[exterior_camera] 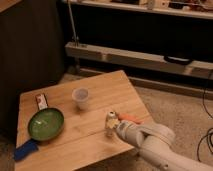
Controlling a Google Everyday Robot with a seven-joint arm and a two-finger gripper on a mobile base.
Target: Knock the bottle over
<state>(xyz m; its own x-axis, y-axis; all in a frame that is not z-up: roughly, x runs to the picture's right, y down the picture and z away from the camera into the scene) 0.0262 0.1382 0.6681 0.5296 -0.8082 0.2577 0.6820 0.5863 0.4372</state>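
The small slim white bottle [110, 123] stands upright on the wooden table [100, 95], right of centre near the front. My gripper [118, 128] is at the end of the white arm reaching in from the lower right, right up against the bottle's right side. The orange carrot-like stick [131, 118] lies just behind the arm, to the right of the bottle.
A translucent white cup [80, 98] stands in the middle of the table. A green plate [45, 123] lies at the front left, a blue object [25, 148] at the front left corner, a small packet [41, 102] behind the plate. Metal shelving stands behind the table.
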